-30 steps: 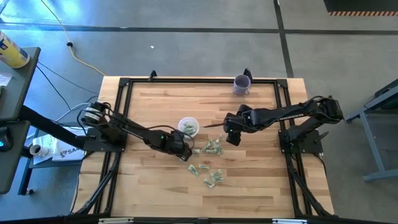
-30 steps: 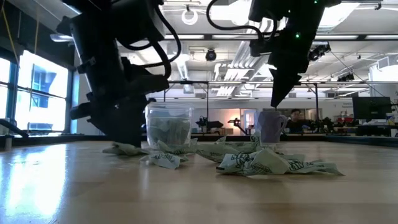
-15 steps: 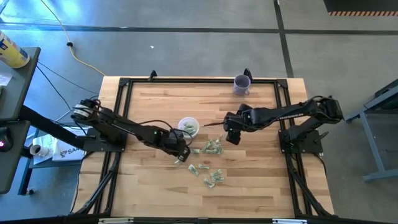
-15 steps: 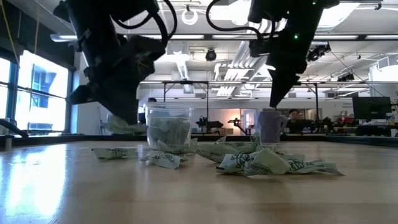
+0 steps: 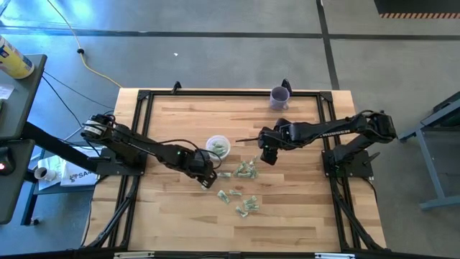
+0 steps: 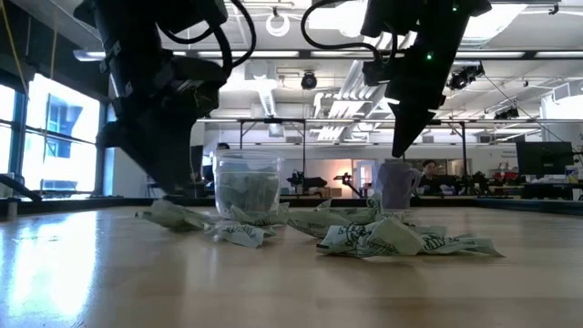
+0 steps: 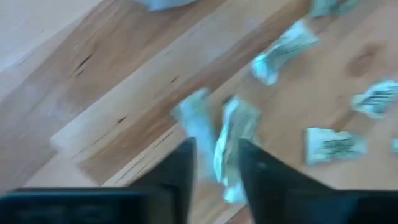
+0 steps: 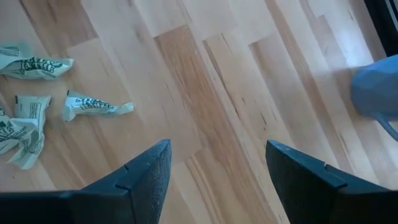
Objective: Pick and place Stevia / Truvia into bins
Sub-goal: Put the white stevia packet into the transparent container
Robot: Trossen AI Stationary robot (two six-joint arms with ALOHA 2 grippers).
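A wooden surface (image 5: 180, 115) was seen from above, framed by a dark rail. The left pincer (image 5: 209, 175) was placed just left of centre in the high view, below the round translucent cup (image 5: 218, 147), which was partly filled with packets. In its wrist view the two dark fingers (image 7: 181, 171) were seen part open, holding nothing, with green and white packets on the table below them. More Stevia packets (image 5: 246, 170) were scattered right of and below the cup, with a further cluster (image 5: 248, 206) lower in the frame. The right pincer (image 5: 267, 156) was held right of centre, just beside the upper packets; its fingers (image 8: 146, 177) were seen spread wide over bare wood. A purple mug (image 5: 279, 96) was set near the upper edge.
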